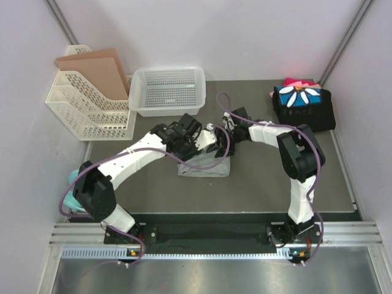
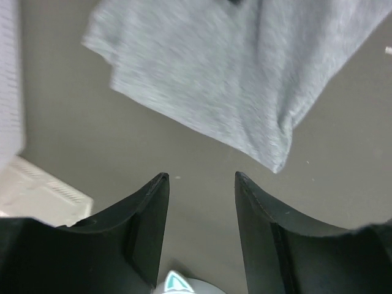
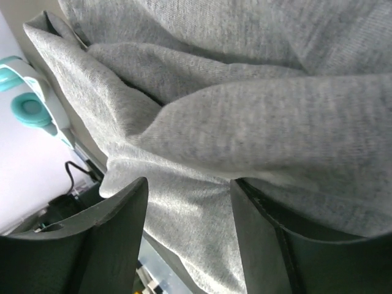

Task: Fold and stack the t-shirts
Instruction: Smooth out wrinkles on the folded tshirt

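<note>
The light heather-grey t-shirt (image 1: 206, 166) lies bunched in a small heap at the middle of the table. My left gripper (image 1: 195, 139) hovers at its far left edge; in the left wrist view it (image 2: 200, 176) is open and empty over bare table, with the grey shirt (image 2: 233, 73) just beyond its tips. My right gripper (image 1: 224, 131) is at the heap's far right; in the right wrist view it (image 3: 190, 182) is open, with folds of grey cloth (image 3: 245, 116) filling the gap and draped over the right finger. The folded black shirt with the daisy print (image 1: 302, 103) lies on pink/red ones (image 1: 299, 82) at the back right.
A white mesh basket (image 1: 168, 90) stands at the back centre. A white file rack with brown boards (image 1: 92, 101) stands at the back left. A teal object (image 1: 71, 190) sits by the left arm's base. Walls close in on both sides.
</note>
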`<state>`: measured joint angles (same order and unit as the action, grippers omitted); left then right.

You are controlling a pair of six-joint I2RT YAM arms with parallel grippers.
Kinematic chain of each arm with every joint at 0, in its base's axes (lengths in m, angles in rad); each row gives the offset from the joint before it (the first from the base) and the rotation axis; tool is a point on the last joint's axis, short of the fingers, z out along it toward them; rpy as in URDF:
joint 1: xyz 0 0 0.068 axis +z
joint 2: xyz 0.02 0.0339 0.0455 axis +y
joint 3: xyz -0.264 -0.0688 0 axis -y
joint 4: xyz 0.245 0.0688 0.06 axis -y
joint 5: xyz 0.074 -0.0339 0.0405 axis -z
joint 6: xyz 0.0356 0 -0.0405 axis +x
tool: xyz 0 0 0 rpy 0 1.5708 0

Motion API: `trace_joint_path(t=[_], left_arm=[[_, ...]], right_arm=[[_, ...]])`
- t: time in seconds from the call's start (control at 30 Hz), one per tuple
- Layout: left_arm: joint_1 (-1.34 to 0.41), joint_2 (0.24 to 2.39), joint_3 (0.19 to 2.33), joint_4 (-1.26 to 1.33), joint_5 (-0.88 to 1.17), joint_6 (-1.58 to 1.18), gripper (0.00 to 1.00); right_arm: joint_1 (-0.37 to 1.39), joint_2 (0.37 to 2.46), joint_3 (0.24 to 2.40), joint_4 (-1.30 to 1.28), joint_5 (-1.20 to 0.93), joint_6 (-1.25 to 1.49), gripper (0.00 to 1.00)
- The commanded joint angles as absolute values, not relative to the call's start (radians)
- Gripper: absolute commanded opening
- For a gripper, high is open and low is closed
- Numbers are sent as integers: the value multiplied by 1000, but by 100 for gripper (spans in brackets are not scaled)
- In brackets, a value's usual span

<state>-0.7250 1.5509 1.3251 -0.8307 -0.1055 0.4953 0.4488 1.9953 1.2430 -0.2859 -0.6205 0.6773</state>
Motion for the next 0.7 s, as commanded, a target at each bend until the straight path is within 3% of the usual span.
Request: trace_joint_path(t=[0.0,0.13,0.23,0.43,0.53,0.67], left_arm=[[-724,1516,1211,-764,-90,450,52],[-718,1565,1161,-677,-112,433,52],[-663,1620,1195,-611,-74,394,51],[-554,1730,1319,-585,24,361,51],[-522,1804,1364,-584,51,348,51],[-509,1888,1460,-583,60,327,51]], right_arm=[[426,2051,1307,-541,-436,532,60],[420,2068,1498,-620,-494,511,60],[417,1996,1503,-626,-523,526,56],[420,1829,1388,-577,-561,552,59],[439,1712,1272,-522,-590,589,56],[497,1618,1109,-300,-650,724,54]])
